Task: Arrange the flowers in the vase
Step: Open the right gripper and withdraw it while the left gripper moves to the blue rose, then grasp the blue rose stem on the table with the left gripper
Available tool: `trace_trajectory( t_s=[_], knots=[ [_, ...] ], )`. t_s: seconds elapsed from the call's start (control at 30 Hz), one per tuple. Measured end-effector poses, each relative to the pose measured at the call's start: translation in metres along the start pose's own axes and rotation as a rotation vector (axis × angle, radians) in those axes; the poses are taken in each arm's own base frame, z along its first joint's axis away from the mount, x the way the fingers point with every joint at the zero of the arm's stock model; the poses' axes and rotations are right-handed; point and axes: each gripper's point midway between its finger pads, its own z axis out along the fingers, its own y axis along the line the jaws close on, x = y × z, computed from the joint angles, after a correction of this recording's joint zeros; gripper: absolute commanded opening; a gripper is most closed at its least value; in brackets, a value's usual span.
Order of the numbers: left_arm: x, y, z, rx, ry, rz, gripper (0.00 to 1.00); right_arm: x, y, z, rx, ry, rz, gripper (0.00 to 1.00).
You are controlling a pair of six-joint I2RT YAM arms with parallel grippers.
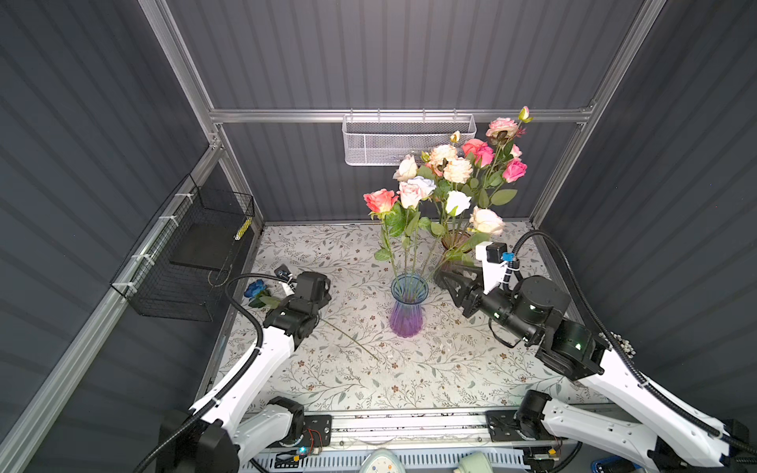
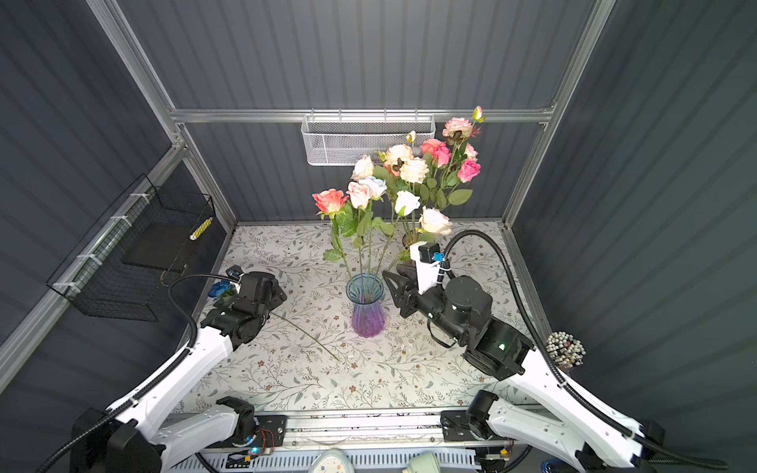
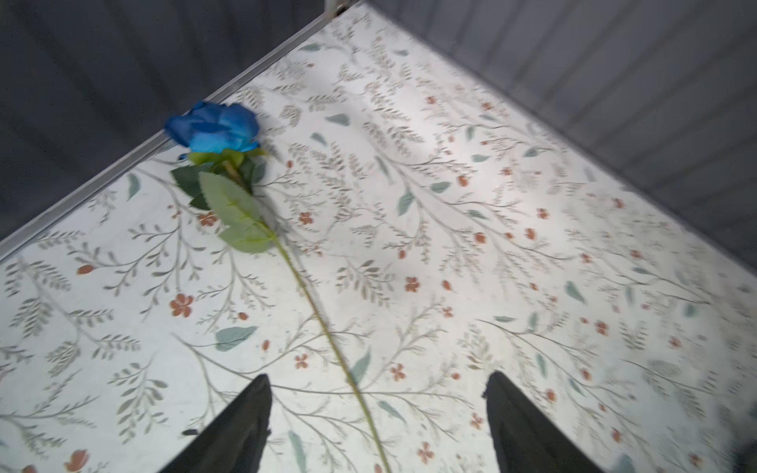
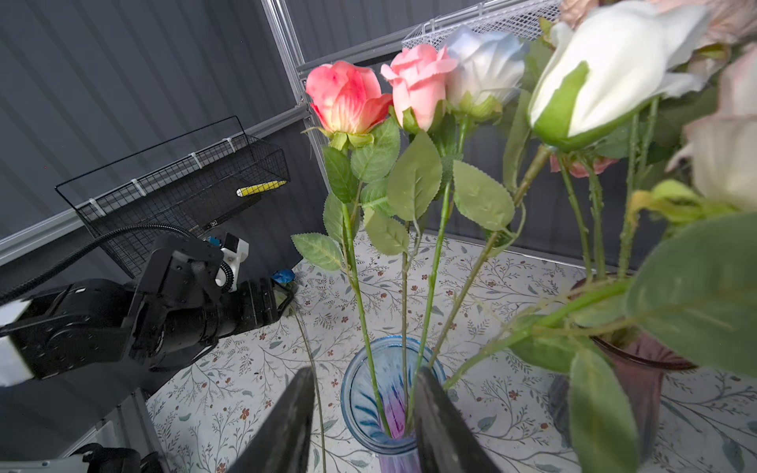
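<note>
Well below left gripper tips, the blue rose stem

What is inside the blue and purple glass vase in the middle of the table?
Rose stems: a coral rose, a pink rose, a pale blue-white rose and a white rose stand in the vase. Their lower ends are lost in the tinted purple glass.

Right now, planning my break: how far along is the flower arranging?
Done: four roses stand in the blue-and-purple vase. In hand: nothing gripped; the open left gripper hovers well above the blue rose on the table, the open right gripper sits by the vase rim. Left: that blue rose, and perhaps the bunch in the darker vase behind.
</note>
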Motion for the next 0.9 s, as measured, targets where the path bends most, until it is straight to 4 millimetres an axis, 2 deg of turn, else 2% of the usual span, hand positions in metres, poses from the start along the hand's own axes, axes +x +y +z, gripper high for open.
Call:
trace_trajectory(
  t_s=[0.07, 0.13, 0.23, 0.37, 0.57, 0.63, 0.73, 0.9],
  knots=[
    [0.008, 0.018, 0.019, -0.069, 0.066, -0.032, 0.72, 0.012, -0.004, 0.001, 0.011, 0.022, 0.0, 0.46],
    [0.016, 0.026, 0.033, -0.105, 0.135, -0.057, 0.69, 0.024, -0.008, 0.003, 0.023, 0.046, -0.001, 0.46],
    [0.022, 0.029, 0.052, -0.144, 0.22, -0.097, 0.65, 0.037, -0.012, 0.005, 0.038, 0.079, -0.006, 0.47],
    [0.021, 0.029, 0.073, -0.178, 0.282, -0.151, 0.61, 0.045, -0.016, 0.002, 0.045, 0.091, -0.008, 0.48],
    [0.029, 0.029, 0.098, -0.218, 0.367, -0.196, 0.47, 0.052, -0.019, -0.004, 0.05, 0.092, -0.005, 0.5],
    [0.036, 0.032, 0.106, -0.235, 0.392, -0.193, 0.46, 0.055, -0.02, -0.004, 0.051, 0.095, -0.005, 0.5],
    [0.045, 0.036, 0.112, -0.259, 0.416, -0.183, 0.45, 0.056, -0.021, -0.004, 0.052, 0.099, -0.005, 0.5],
    [0.047, 0.035, 0.118, -0.256, 0.415, -0.178, 0.37, 0.058, -0.021, -0.004, 0.052, 0.1, -0.005, 0.51]
  ],
)
